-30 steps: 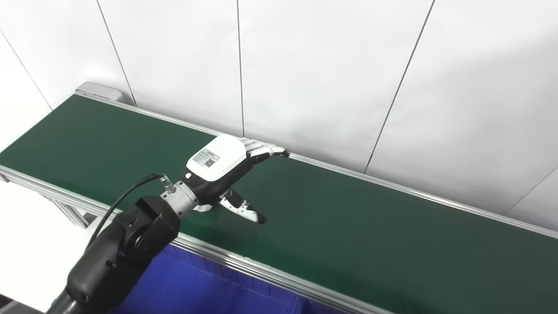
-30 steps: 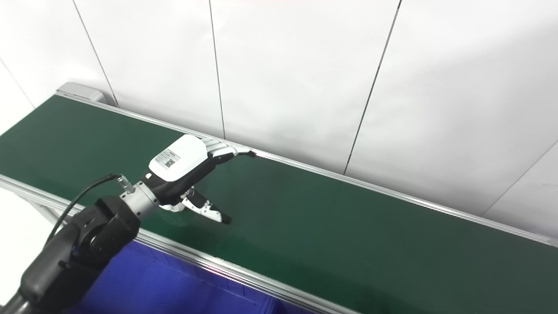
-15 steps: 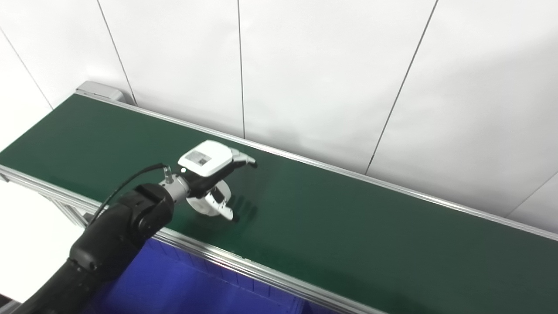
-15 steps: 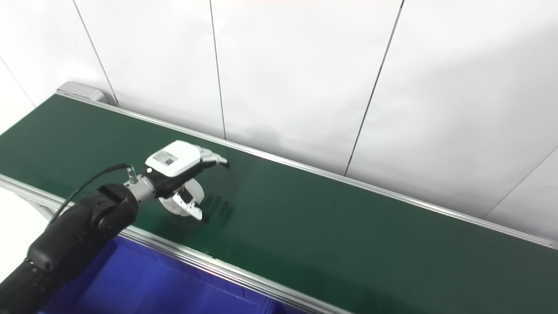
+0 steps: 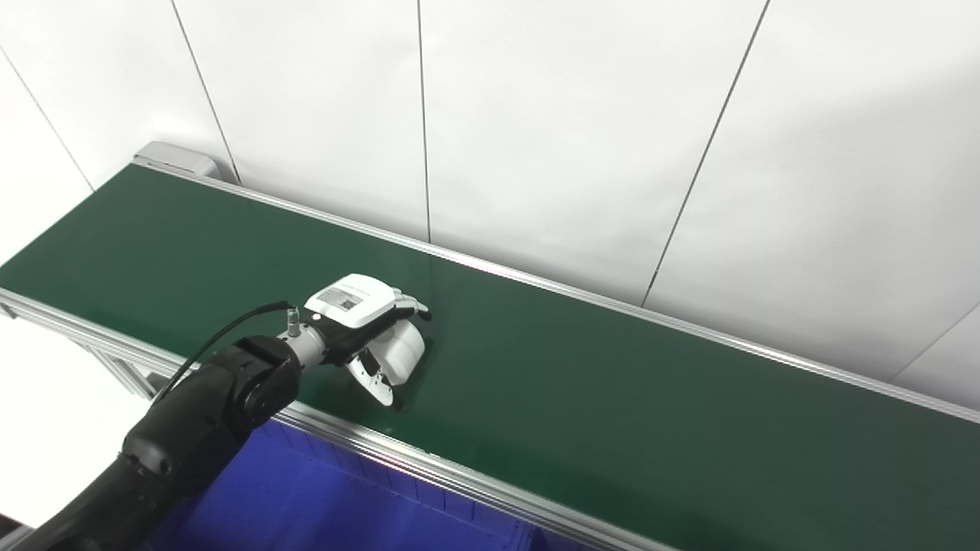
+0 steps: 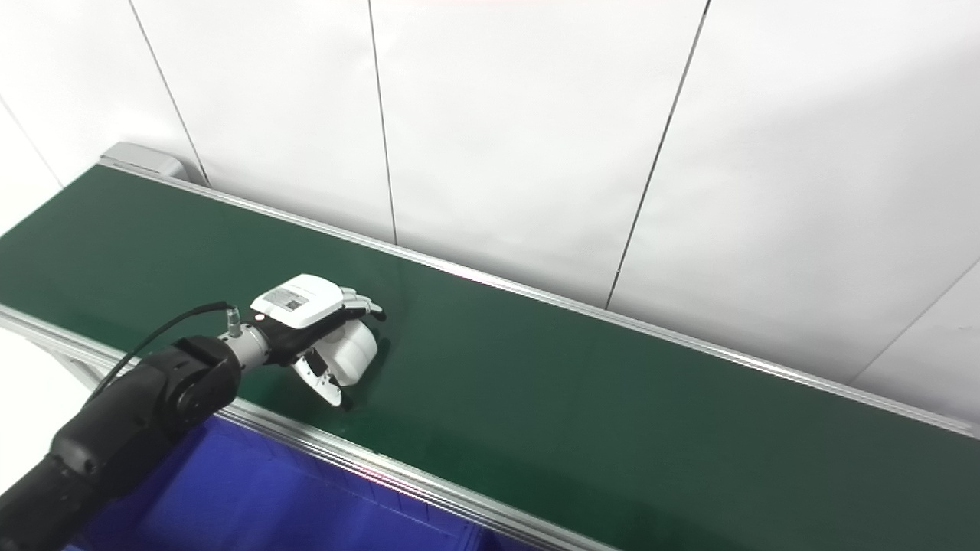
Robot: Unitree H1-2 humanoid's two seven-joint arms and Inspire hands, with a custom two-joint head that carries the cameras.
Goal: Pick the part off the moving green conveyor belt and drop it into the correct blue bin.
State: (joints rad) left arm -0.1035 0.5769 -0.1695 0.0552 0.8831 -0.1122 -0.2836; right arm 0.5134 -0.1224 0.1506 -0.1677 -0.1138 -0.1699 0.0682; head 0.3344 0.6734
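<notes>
Since 1.0 s earlier, left hand [image 5: 366,325] was lowered toward 7 o'clock and curled round white part [image 5: 400,360].
Part lay on conveyor belt [image 5: 612,398], cupped, not seen lifted; slip was judged possible; blue bin [image 5: 321,505] at 6 o'clock.

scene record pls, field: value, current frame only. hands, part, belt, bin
left robot hand: over the near half of the belt, fingers curled round the white part, thumb pointing down toward the near rail
right robot hand: not in view
white part: rounded, white, under the left robot hand; whether it rests on the belt or is lifted, cannot tell
green conveyor belt: no other part visible on it
blue bin: below the near rail, only partly in frame; contents not visible
</notes>
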